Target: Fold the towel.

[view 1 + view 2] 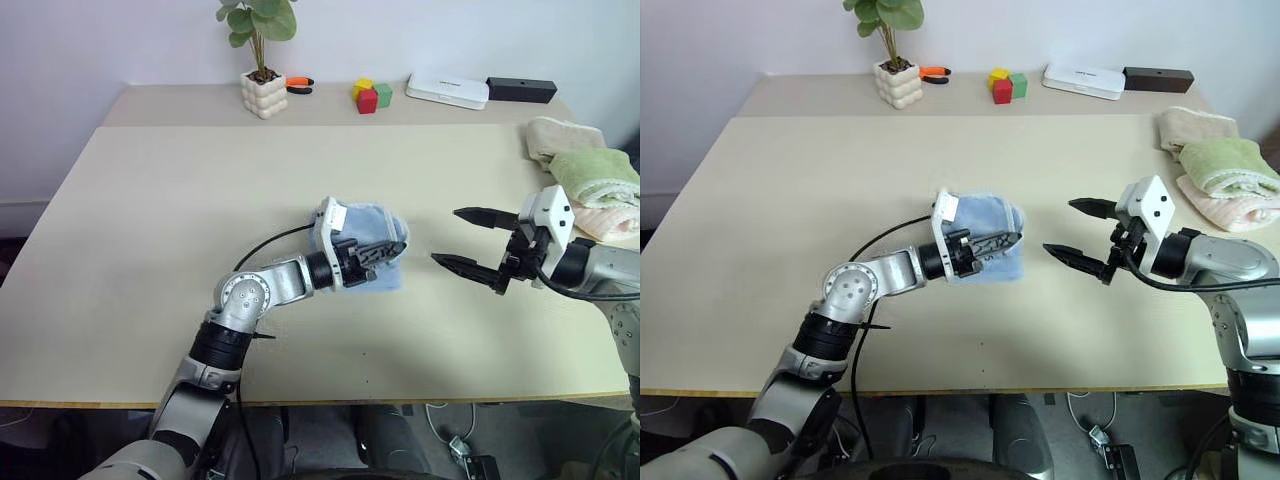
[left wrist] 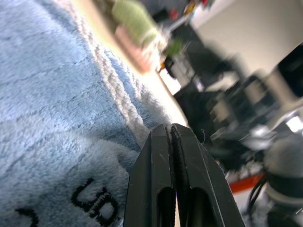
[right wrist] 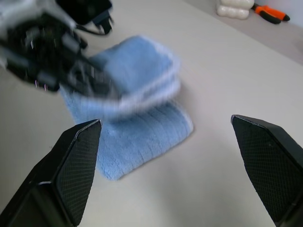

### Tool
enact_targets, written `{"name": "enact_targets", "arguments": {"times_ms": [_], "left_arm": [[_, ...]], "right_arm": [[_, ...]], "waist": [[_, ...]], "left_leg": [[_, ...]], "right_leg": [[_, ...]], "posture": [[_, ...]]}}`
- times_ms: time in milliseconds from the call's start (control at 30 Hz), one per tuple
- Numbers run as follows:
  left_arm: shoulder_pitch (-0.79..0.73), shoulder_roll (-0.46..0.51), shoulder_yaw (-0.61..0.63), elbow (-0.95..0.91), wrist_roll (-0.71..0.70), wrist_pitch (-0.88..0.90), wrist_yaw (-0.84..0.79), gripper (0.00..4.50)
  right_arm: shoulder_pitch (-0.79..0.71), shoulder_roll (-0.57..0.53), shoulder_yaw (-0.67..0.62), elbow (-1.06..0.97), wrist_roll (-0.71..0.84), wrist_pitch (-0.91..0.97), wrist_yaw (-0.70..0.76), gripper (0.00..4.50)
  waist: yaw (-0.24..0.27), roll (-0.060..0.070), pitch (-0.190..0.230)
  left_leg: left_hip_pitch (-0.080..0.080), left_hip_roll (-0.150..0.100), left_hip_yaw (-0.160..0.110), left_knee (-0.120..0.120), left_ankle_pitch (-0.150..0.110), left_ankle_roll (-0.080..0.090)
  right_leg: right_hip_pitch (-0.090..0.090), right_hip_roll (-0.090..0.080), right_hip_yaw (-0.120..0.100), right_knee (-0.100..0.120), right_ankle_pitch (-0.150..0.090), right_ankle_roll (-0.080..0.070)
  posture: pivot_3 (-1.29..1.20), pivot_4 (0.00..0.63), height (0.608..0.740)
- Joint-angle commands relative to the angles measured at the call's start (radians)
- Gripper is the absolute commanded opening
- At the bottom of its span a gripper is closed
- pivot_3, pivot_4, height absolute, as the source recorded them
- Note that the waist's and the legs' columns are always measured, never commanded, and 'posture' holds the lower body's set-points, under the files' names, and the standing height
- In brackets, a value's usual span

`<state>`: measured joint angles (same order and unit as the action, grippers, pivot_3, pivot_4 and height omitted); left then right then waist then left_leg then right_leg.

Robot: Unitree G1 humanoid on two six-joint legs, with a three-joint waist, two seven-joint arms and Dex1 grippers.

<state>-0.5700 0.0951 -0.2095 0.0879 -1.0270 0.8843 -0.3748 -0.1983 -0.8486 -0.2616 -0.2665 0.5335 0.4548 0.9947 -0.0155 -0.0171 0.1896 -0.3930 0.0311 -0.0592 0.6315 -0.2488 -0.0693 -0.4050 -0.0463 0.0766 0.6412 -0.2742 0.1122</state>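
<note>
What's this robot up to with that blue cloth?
It is folding a light blue towel on a beige table. The left gripper, shut on the towel's edge, carries a flap over the rest of the cloth, which lies partly doubled over. The right gripper hangs open beside it, holding nothing. More towels are stacked at the table's right edge.

counter lying beige and broad | potted plant standing in a white bumpy pot at the far edge | orange-handled pliers lying just beside the pot | red, yellow, green blocks sitting clustered | white flat box and black bar resting farther right | beige, green, pink folded towels sitting stacked at the right edge
</note>
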Motion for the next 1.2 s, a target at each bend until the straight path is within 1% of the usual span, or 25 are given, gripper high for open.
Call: {"name": "enact_targets", "arguments": {"times_ms": [33, 133, 167, 200, 233, 267, 400, 567, 733, 833, 867, 900, 967, 1000, 1033, 1100, 1133, 1167, 1200], "left_arm": [[-0.015, -0.028, -0.005, 0.008, 0.071, -0.02, -0.055, 0.9], [-0.019, -0.05, 0.006, 0.027, 0.119, -0.034, -0.081, 2.37], [-0.022, -0.054, 0.006, 0.028, 0.132, -0.036, -0.096, 2.96], [-0.021, -0.056, 0.005, 0.022, 0.141, -0.033, -0.111, 3.41], [-0.02, -0.059, 0.003, 0.014, 0.149, -0.031, -0.124, 3.98], [-0.016, -0.048, -0.007, -0.009, 0.156, -0.027, -0.156, 4.41], [0.001, 0.016, -0.038, -0.106, 0.181, -0.019, -0.28, 4.46], [-0.029, 0.059, 0.039, -0.174, 0.134, 0.002, -0.344, 4.46], [-0.053, 0.075, 0.159, -0.182, 0.153, -0.033, -0.277, 4.46], [-0.036, 0.081, 0.262, -0.191, 0.139, -0.045, -0.201, 4.46], [-0.022, 0.077, 0.298, -0.186, 0.159, -0.067, -0.15, 4.46], [-0.009, 0.072, 0.327, -0.178, 0.184, -0.089, -0.101, 4.23], [0.014, 0.064, 0.355, -0.181, 0.242, -0.153, -0.035, 3.69], [0.027, 0.057, 0.366, -0.196, 0.238, -0.158, -0.018, 3.27], [0.036, 0.049, 0.373, -0.211, 0.236, -0.162, 0.003, 2.78], [0.05, 0.025, 0.375, -0.235, 0.251, -0.187, 0.039, 1.67], [0.054, 0.015, 0.371, -0.244, 0.255, -0.191, 0.051, 1.26], [0.057, 0.003, 0.368, -0.249, 0.257, -0.192, 0.065, 0.68], [0.059, -0.015, 0.361, -0.246, 0.266, -0.203, 0.075, 0.21]], "right_arm": [[-0.004, -0.016, -0.039, -0.034, 0.013, -0.002, -0.012, 4.5], [-0.01, -0.015, -0.028, -0.03, 0.006, -0.007, -0.017, 4.5], [-0.016, -0.014, -0.023, -0.026, 0.003, -0.009, -0.018, 4.5], [-0.024, -0.012, -0.017, -0.021, 0.0, -0.011, -0.02, 4.5], [-0.031, -0.01, -0.011, -0.018, -0.002, -0.013, -0.022, 4.5], [-0.038, -0.008, -0.005, -0.015, -0.004, -0.014, -0.023, 4.5], [-0.066, -0.003, 0.012, 0.002, -0.012, -0.019, -0.022, 4.5], [-0.12, 0.019, 0.044, 0.05, -0.039, -0.052, -0.031, 4.5], [-0.177, 0.071, 0.052, 0.076, -0.034, -0.041, -0.081, 4.5], [-0.213, 0.174, 0.045, 0.073, -0.028, -0.008, -0.219, 4.5], [-0.215, 0.231, 0.061, 0.065, -0.055, 0.001, -0.303, 4.5], [-0.212, 0.284, 0.073, 0.052, -0.073, 0.008, -0.369, 4.5], [-0.209, 0.375, 0.076, 0.019, -0.077, 0.045, -0.484, 3.96], [-0.215, 0.421, 0.074, 0.002, -0.08, 0.062, -0.547, 3.67], [-0.222, 0.464, 0.071, -0.014, -0.08, 0.08, -0.606, 3.22], [-0.231, 0.548, 0.079, -0.049, -0.097, 0.116, -0.726, 2.15], [-0.229, 0.576, 0.09, -0.065, -0.109, 0.128, -0.765, 1.77], [-0.221, 0.6, 0.11, -0.083, -0.123, 0.136, -0.792, 1.19], [-0.204, 0.636, 0.136, -0.111, -0.124, 0.154, -0.821, 0.73]], "waist": [[0.0, 0.0, 0.0], [0.0, 0.0, 0.0], [0.0, 0.0, 0.0], [0.0, 0.0, 0.0], [-0.001, 0.0, 0.0], [-0.002, 0.0, 0.0], [-0.003, 0.0, 0.0], [-0.002, 0.0, 0.0], [-0.003, 0.0, 0.0], [-0.006, 0.0, 0.0], [-0.007, 0.0, 0.0], [-0.007, 0.0, 0.0], [-0.005, 0.0, 0.0], [-0.003, 0.0, 0.0], [-0.002, 0.0, 0.0], [0.005, 0.0, 0.001], [0.007, 0.0, 0.001], [0.007, 0.0, 0.001], [0.006, 0.0, 0.0]], "left_leg": [[0.0, 0.0, 0.0, 0.0, 0.0, 0.0], [0.0, 0.0, 0.0, 0.0, 0.0, 0.0], [0.0, 0.0, 0.0, 0.0, 0.0, 0.0], [0.0, 0.0, 0.0, 0.0, 0.0, 0.0], [0.0, 0.0, 0.0, 0.0, 0.0, 0.0], [0.0, 0.0, 0.0, 0.0, 0.0, 0.0], [0.0, 0.0, 0.0, -0.001, 0.0, 0.0], [0.0, 0.0, 0.0, 0.0, 0.0, 0.0], [0.0, 0.0, 0.0, -0.001, 0.0, 0.0], [0.0, 0.001, 0.0, -0.001, 0.0, 0.0], [0.0, 0.001, -0.001, -0.001, 0.0, 0.0], [0.0, 0.001, -0.001, -0.001, 0.0, 0.0], [0.001, 0.001, -0.001, -0.001, 0.0, 0.0], [0.0, 0.001, -0.001, -0.001, 0.0, 0.0], [0.0, 0.001, -0.001, -0.001, 0.001, -0.001], [-0.002, 0.0, -0.001, 0.0, 0.001, -0.002], [-0.003, 0.0, -0.001, 0.0, 0.002, -0.003], [-0.004, 0.0, -0.002, 0.0, 0.002, -0.003], [-0.005, 0.0, -0.002, 0.0, 0.002, -0.003]], "right_leg": [[0.0, 0.0, 0.0, 0.0, 0.0, 0.0], [0.0, 0.0, 0.0, -0.001, 0.0, 0.0], [0.0, 0.0, 0.0, -0.001, 0.0, 0.0], [0.0, 0.0, 0.0, -0.001, 0.0, 0.0], [0.0, 0.0, 0.0, -0.001, 0.0, 0.0], [0.0, 0.0, 0.0, -0.001, 0.0, 0.0], [0.0, 0.0, 0.0, -0.001, 0.0, 0.001], [0.0, 0.0, 0.0, -0.001, 0.0, 0.001], [0.0, 0.0, 0.0, -0.001, 0.001, 0.001], [0.0, 0.0, 0.0, -0.001, 0.002, 0.003], [0.0, 0.0, 0.0, -0.001, 0.002, 0.003], [0.0, 0.0, 0.0, 0.0, 0.002, 0.003], [0.0, 0.0, 0.0, 0.001, 0.002, 0.003], [-0.001, 0.0, 0.0, 0.001, 0.002, 0.004], [-0.001, 0.0, 0.0, 0.002, 0.002, 0.004], [-0.002, -0.001, 0.0, 0.003, 0.002, 0.004], [-0.003, -0.001, -0.001, 0.003, 0.002, 0.004], [-0.003, -0.001, -0.001, 0.003, 0.002, 0.004], [-0.003, -0.001, -0.002, 0.003, 0.002, 0.004]], "posture": [[0.0, 0.15, 0.74], [0.0, 0.15, 0.74], [0.0, 0.15, 0.74], [0.0, 0.15, 0.74], [0.0, 0.15, 0.74], [0.0, 0.15, 0.74], [0.0, 0.15, 0.74], [0.0, 0.15, 0.74], [0.0, 0.15, 0.74], [0.0, 0.15, 0.74], [0.0, 0.15, 0.74], [0.0, 0.15, 0.74], [0.0, 0.15, 0.74], [0.0, 0.15, 0.74], [0.0, 0.15, 0.74], [0.0, 0.15, 0.74], [0.0, 0.15, 0.74], [0.0, 0.15, 0.74], [0.0, 0.15, 0.74]]}}
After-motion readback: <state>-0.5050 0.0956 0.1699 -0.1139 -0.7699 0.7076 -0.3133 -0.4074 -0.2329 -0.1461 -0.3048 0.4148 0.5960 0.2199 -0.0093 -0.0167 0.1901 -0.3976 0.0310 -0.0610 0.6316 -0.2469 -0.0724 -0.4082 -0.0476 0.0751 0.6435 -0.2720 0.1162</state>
